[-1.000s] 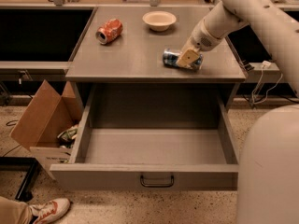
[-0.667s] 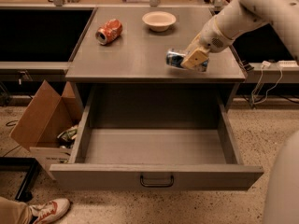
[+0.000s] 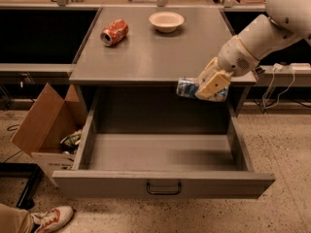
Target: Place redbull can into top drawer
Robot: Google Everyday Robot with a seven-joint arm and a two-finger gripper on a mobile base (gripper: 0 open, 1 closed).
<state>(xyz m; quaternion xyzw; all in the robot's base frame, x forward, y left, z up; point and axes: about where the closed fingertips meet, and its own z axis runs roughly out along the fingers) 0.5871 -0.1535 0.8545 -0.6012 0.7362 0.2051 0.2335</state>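
**Gripper** (image 3: 210,85): tan two-finger unit at the end of the white arm (image 3: 257,35), which enters from the upper right. It sits just off the front edge of the cabinet top (image 3: 155,57), toward the right corner. The fingers are clamped across the redbull can, and one tan pad (image 3: 214,84) covers most of the can's middle and right part.

**Redbull can** (image 3: 186,88): blue and silver, held off every surface. It lies roughly horizontal with its silver end facing left. It hangs in front of the top's edge and above the right rear part of the drawer, apart from both.

**Drawer** (image 3: 121,182): grey metal, wide and shallow, pulled out toward the camera so the grey interior is in plain view. A dark handle (image 3: 164,188) is centred on the flat front panel.

**Cabinet top**: flat grey surface.
- Soda can (image 3: 114,32): orange-red, on its side near the rear left.
- Bowl (image 3: 166,21): pale, upright, near the rear centre, well apart from the soda can.

**Box** (image 3: 46,123): brown cardboard, open and tilted, on the floor just left of the drawer. The items inside are too small to name.

**Shoe** (image 3: 51,217): white with red trim, in the lower left corner on the speckled floor (image 3: 286,149).

**Cables** (image 3: 284,84): pale, hanging at the right, below the arm.
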